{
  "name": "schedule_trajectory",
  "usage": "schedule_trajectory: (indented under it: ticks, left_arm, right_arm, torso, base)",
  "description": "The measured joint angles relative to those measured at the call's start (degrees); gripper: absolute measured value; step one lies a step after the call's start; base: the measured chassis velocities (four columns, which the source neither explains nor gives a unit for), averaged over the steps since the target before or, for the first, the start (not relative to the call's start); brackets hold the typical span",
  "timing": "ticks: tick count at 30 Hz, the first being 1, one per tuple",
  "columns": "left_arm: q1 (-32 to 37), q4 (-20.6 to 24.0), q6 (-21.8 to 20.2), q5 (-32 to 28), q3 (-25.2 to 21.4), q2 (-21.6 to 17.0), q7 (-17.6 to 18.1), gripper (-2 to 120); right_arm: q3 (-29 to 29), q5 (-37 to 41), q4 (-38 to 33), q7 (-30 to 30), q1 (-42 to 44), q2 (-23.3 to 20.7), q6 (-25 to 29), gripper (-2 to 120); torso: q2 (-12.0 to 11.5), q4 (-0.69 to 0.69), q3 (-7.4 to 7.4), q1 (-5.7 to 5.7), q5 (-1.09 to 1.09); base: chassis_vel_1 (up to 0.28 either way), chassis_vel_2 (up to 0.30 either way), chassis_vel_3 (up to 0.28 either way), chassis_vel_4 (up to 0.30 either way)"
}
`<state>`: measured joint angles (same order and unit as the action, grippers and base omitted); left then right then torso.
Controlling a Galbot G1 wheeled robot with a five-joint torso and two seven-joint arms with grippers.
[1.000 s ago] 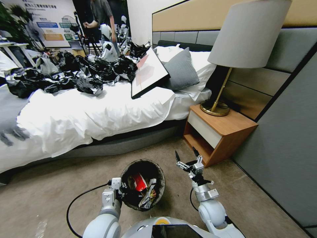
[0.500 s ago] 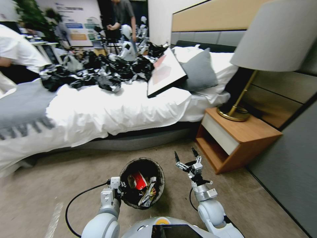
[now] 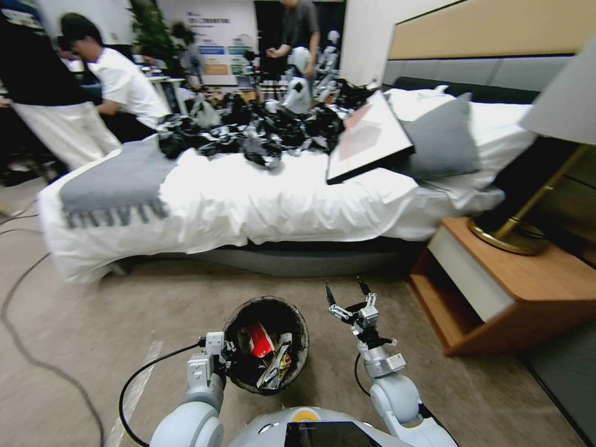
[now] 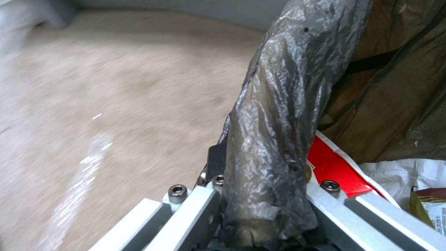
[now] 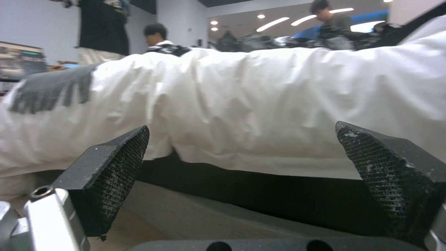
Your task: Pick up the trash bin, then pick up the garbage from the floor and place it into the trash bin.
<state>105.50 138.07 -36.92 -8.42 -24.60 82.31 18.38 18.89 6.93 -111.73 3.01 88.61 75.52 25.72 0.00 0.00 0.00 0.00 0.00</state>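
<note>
low in the frame's centre, the left gripper [image 3: 225, 359] pinches the bag-lined rim of the trash bin [image 3: 267, 344], which holds garbage [image 3: 261, 340]; the right gripper [image 3: 349, 296] hangs spread and empty beside it; a one-sided rim hold could let the bin tip and spill

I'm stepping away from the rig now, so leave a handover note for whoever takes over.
Left gripper: shut on the rim of the small round bin lined with a black bag, held up in front of the robot.
Right gripper: open, empty, beside the bin, facing the bed.
Done: bin picked up; red-and-white snack wrappers inside.
Left: no litter visible on the beige floor here.
</note>
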Motion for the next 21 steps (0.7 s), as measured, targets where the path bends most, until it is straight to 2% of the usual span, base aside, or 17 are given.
schedule_trajectory:
  ticks: [21]
  left_arm:
    - [-0.28,-0.31,0.57,0.02,-0.06,0.06,-0.02,0]
  right_arm:
    - [0.07,-0.20,0.55,0.96,-0.28,0.32,0.43,100]
  torso:
    - [0.00,0.01,0.00,-0.01,0.00]
  base:
    - [0.123,0.121,0.121,0.121]
